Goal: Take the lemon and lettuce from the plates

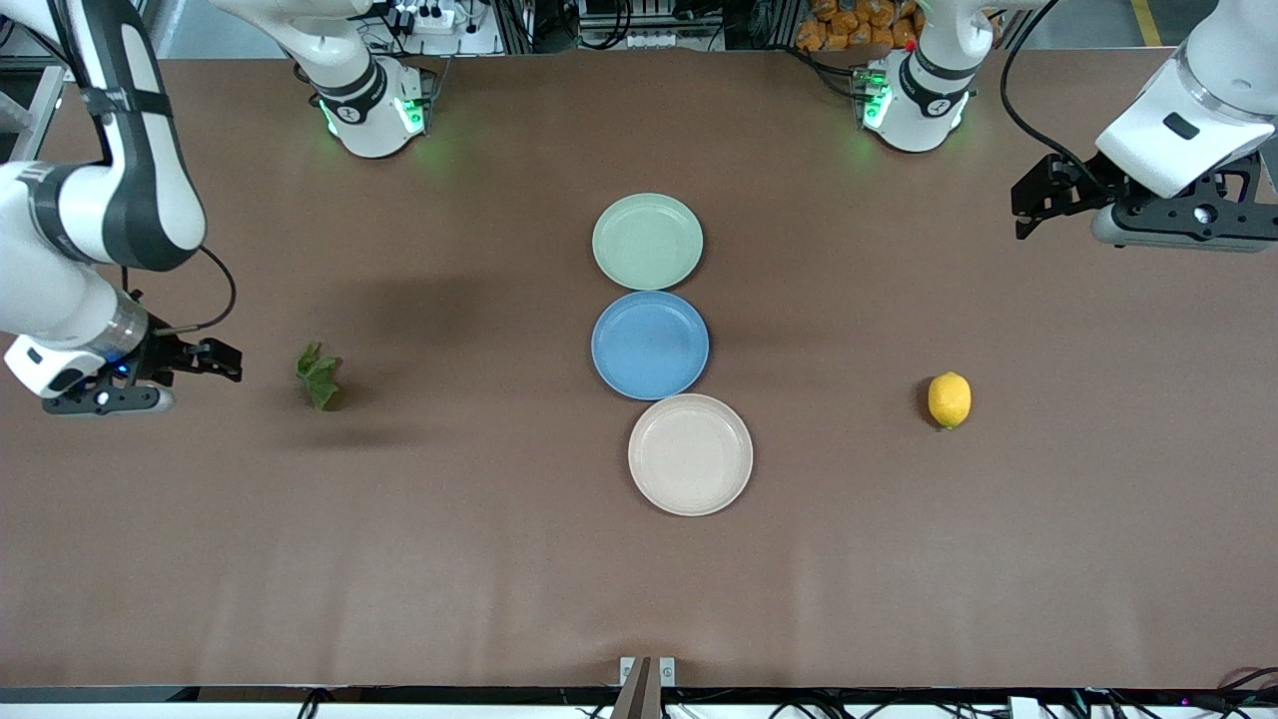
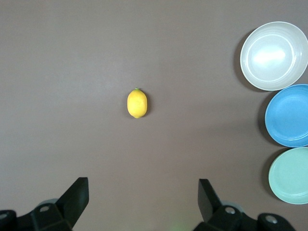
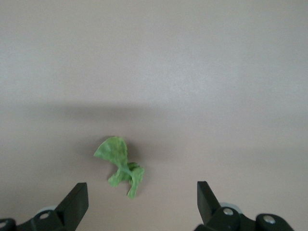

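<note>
The lemon (image 1: 949,399) lies on the bare table toward the left arm's end, off the plates; it also shows in the left wrist view (image 2: 137,103). The lettuce (image 1: 319,376) lies on the table toward the right arm's end, and shows in the right wrist view (image 3: 120,166). The pale green plate (image 1: 647,242) and the beige plate (image 1: 690,454) are both empty. My left gripper (image 1: 1026,205) is open and empty, up in the air (image 2: 143,197). My right gripper (image 1: 228,360) is open and empty high above the table.
An empty blue plate (image 1: 649,345) sits between the green and beige plates in a column at the table's middle. All three plates show in the left wrist view: beige (image 2: 273,55), blue (image 2: 288,115), green (image 2: 291,175).
</note>
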### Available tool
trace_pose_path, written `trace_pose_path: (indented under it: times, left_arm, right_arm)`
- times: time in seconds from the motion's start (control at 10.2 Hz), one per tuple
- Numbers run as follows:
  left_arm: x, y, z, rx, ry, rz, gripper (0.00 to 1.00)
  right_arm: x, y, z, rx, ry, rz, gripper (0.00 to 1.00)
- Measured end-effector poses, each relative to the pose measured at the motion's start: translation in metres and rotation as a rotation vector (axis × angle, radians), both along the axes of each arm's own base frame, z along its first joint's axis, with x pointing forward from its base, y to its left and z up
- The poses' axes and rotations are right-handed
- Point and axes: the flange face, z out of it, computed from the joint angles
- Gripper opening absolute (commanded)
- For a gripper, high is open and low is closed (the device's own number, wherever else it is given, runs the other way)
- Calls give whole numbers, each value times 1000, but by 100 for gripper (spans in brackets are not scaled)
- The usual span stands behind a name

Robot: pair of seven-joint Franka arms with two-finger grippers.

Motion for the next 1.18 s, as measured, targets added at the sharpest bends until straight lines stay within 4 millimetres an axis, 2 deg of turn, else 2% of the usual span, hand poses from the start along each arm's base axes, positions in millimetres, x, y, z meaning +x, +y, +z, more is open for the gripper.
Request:
trace_pose_path:
  times: [0.29,0.49,0.69,0.98,1.18]
  left_arm:
    - [0,-1,0,0,0,-1,100]
    - [0,-1,0,0,0,-1,100]
    - [0,-1,0,0,1,-1,100]
    - [4,0,2,-35,-23,9,100]
    - [10,7,4,-64,-52,29,100]
  right_arm:
    - [7,-2,93,1,22,-10,100]
    - [3,-2,144,1,-6,-14,100]
    - [-2,-2,173,-2,-51,-15,100]
    - [-21,13,208,5,-25,5,100]
    - [-31,18,232,7,-19,10,100]
